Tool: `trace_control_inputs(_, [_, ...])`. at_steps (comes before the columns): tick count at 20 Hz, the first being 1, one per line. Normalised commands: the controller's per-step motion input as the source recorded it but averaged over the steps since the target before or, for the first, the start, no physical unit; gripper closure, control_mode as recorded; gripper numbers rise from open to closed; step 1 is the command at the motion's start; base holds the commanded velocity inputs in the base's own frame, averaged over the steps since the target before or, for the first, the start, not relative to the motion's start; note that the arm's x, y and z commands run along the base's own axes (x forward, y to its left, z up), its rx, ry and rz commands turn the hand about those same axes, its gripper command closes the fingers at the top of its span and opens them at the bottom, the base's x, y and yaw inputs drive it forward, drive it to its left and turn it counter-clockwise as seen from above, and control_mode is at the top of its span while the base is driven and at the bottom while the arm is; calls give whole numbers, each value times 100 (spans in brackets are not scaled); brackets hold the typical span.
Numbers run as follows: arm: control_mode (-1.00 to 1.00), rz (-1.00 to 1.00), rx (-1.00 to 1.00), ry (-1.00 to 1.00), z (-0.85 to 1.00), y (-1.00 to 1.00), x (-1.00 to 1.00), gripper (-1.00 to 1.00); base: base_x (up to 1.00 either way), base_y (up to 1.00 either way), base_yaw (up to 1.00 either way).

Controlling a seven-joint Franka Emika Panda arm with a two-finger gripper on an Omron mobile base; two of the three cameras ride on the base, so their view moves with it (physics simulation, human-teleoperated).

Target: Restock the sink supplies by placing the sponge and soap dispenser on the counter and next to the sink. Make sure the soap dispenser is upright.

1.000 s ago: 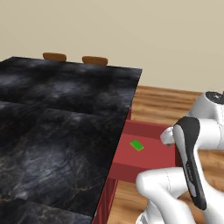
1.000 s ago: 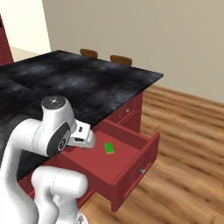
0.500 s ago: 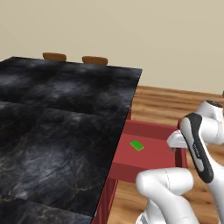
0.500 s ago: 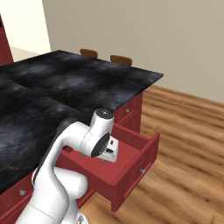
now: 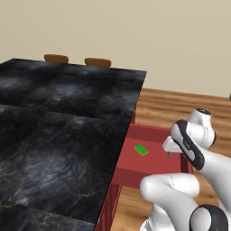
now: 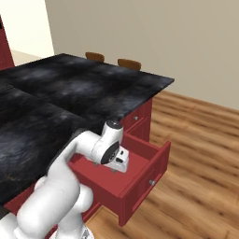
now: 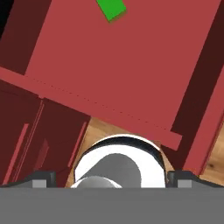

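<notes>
- Your sponge [image 5: 141,150] is a small flat rectangle, bright green, with no markings you can make out.
- It lies flat on the floor of the open red drawer [image 5: 149,135], apart from all the walls and nearer the side closest to the black stone island top [image 5: 67,117].
- In the left base view its long axis runs on a diagonal, from upper left to lower right, askew to the drawer's sides.
- In the hand view the sponge [image 7: 111,8] sits at the top edge, partly cut off, with bare red drawer floor [image 7: 127,65] spread below it.
- Your gripper [image 7: 109,178] has its jaws spread fully apart, and nothing sits between them. The two dark fingertips [image 7: 41,177] stand at the far sides of the hand view.
- In the right base view the hand [image 6: 120,159] hangs over the drawer [image 6: 156,161], toward its front panel; the sponge is hidden behind the arm there.
- The drawer is pulled well out over the wooden floor [image 6: 196,154], so you have open space above it from the front and from the side away from the cabinets.
- The edge of the island top overhangs on the cabinet side, close above the drawer's inner end, which limits room there.
- Two brown chair backs [image 5: 56,58] show beyond the far edge of the island top, well apart from the drawer.
</notes>
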Motion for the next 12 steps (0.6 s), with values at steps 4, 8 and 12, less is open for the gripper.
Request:
trace_control_inputs(4, [-100,-9,-5,5,-61,4,48,-100,0,0,0])
trace_control_inputs(8, [-100,-7,-2,3,-50,2,47,-100,0,0,0])
trace_control_inputs(12, [-100,-3,0,0,-51,0,29,-100,0,0,0])
